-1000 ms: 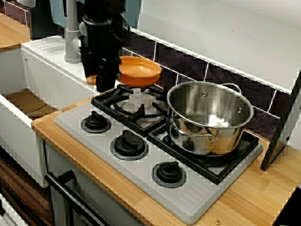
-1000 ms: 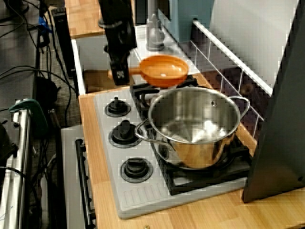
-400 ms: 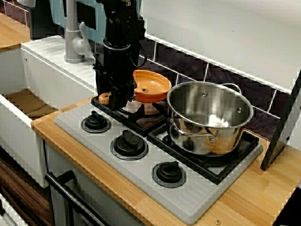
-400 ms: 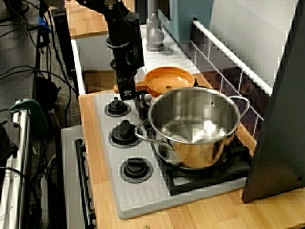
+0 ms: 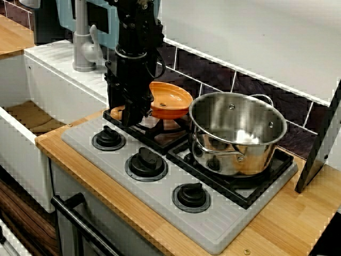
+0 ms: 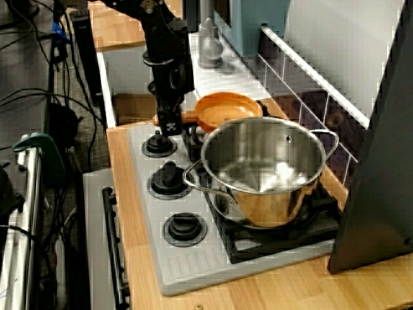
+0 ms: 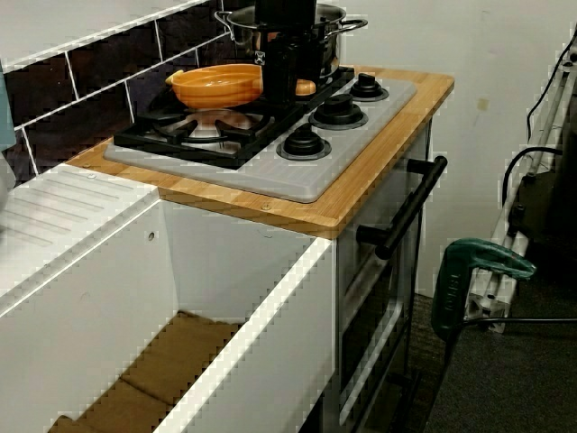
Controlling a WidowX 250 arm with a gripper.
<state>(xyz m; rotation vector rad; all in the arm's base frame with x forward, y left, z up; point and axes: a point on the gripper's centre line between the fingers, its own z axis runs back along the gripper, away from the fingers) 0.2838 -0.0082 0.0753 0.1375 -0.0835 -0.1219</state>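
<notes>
My black gripper [image 5: 128, 111] is shut on the handle of a small orange pan [image 5: 171, 98]. It holds the pan just above the left burner grate [image 5: 139, 126] of the grey stove top. The pan's far rim comes close to a large steel pot [image 5: 237, 130] on the right burner. Seen from the pot end, the gripper [image 6: 171, 121] hangs down at the pan's [image 6: 229, 111] left side, and the pot [image 6: 264, 171] fills the foreground. From the sink end, the gripper [image 7: 287, 86] covers most of the handle; the pan [image 7: 216, 86] hovers over the grate.
Three black knobs [image 5: 146, 162] line the stove's front. A white sink basin [image 7: 207, 298] and grey faucet [image 5: 81, 37] lie left of the stove. Dark tiles [image 5: 213, 72] back the counter. A dark board [image 5: 319, 144] leans at the right end, and a green clamp [image 7: 469, 271] stands on the floor side.
The gripper has carried the orange pan from the back left over to the left burner, lower and nearer the pot. Over the last half second it only eased down slightly.
</notes>
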